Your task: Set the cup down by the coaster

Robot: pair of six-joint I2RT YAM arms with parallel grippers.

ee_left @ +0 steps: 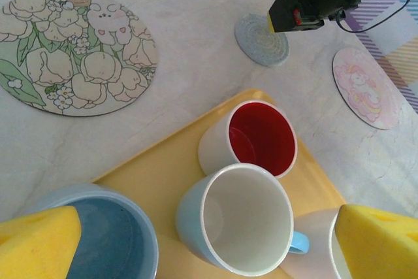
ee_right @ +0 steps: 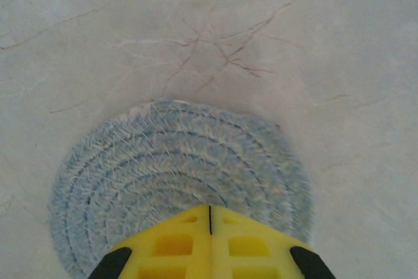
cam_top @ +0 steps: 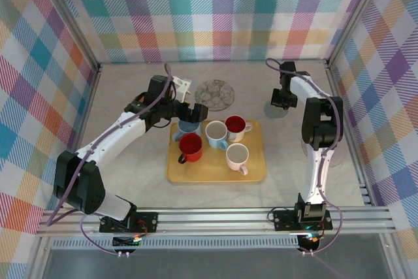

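Five cups stood on the yellow tray (cam_top: 256,173) in the middle of the top view. All were upright, with the long axis vertical and the mouth open upward. The blue cup (ee_left: 108,236) was at the tray's upper left corner, in the lower left of the left wrist view; where its handle pointed, I could not tell. Beside it, the light-blue cup (ee_left: 241,227) with a white inside turned its handle to the right of that view. The others were a white cup with red inside (ee_left: 258,138), a red cup (cam_top: 190,146) and a pale pink cup (cam_top: 237,155).

The left gripper (cam_top: 191,121) hung over the blue cup with its jaws spread wide, gripping nothing.

Three coasters lay on the table (cam_top: 130,96): a floral coaster (ee_left: 72,50), a blue woven coaster (ee_right: 176,161) and a pink coaster (ee_left: 366,86). The right gripper (ee_right: 209,223) was over the woven one, with its jaws pressed together and nothing seen between them.
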